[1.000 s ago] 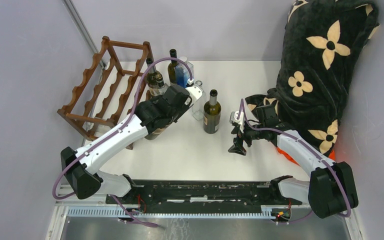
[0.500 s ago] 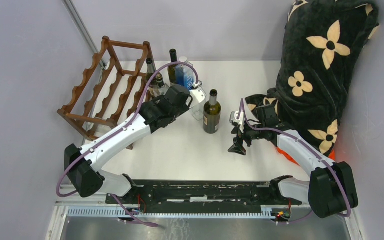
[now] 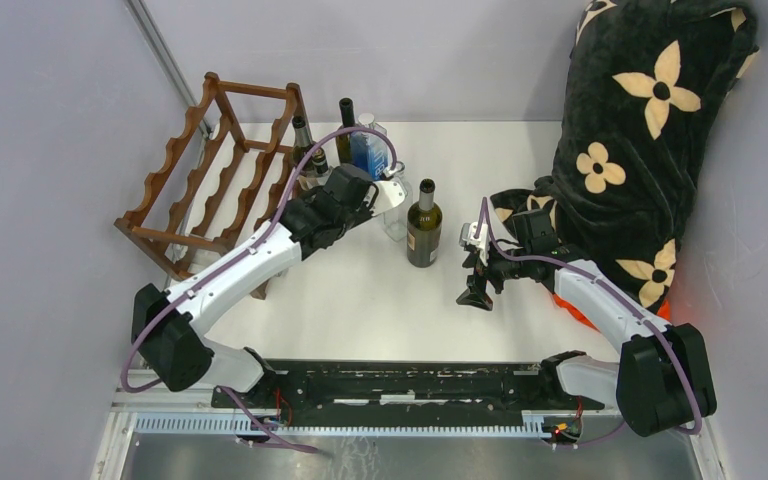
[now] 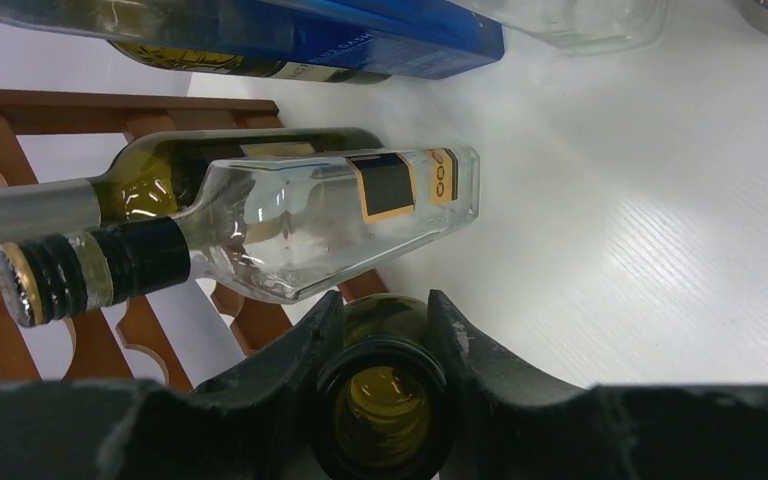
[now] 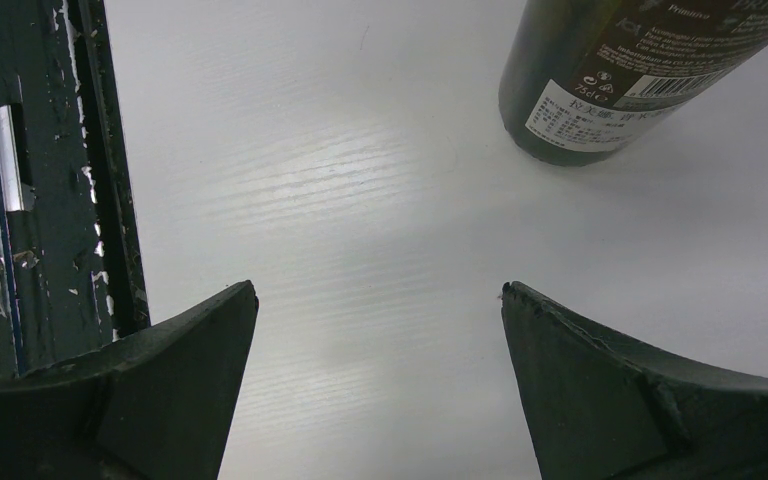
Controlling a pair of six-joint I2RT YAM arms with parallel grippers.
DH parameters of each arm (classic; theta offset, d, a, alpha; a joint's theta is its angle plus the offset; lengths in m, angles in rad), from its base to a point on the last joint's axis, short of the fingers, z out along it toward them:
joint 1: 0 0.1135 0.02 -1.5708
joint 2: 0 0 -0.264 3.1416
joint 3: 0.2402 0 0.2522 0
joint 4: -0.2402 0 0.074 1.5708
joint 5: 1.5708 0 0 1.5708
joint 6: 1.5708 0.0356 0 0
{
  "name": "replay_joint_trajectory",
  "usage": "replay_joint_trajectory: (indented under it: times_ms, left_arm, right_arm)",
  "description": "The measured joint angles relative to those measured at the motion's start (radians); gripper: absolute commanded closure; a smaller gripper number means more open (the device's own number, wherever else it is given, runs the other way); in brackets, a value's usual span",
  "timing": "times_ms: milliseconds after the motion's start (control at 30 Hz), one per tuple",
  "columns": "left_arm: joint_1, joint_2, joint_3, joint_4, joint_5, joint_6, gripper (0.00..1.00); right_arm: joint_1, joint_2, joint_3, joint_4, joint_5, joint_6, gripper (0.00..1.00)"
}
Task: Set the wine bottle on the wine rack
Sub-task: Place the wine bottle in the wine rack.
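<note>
1. Wine rack: reddish-brown wood, at the far-left corner of the table.
2. Left end effector: clamped on the open neck of the green wine bottle, just beside the rack's right side (from above, the arm hides the bottle's body).
3. Clear bottle and blue bottle: near the far edge, right of the rack.
4. Dark bottle: upright, mid-table.
5. Right end effector: jaws spread wide, holding nothing, above bare table.
6. Flowered black blanket: far-right corner.
</note>
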Motion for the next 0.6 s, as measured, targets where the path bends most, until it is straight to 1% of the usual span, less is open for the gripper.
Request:
replay_joint_trajectory:
  times_ms: [200,400,600]
  left_arm:
    - [0.01,0.027,0.0,0.011,0.007,0.039,0.98]
    - [0.01,0.072,0.0,0.012,0.007,0.041,0.98]
    - [0.002,0.077,0.0,0.011,-0.008,0.042,0.98]
  right_arm:
    - [0.0,0.0,0.0,0.0,0.0,0.0,0.02]
    - [0.0,0.0,0.0,0.0,0.0,0.0,0.02]
    - [0.0,0.0,0.0,0.0,0.0,0.0,0.02]
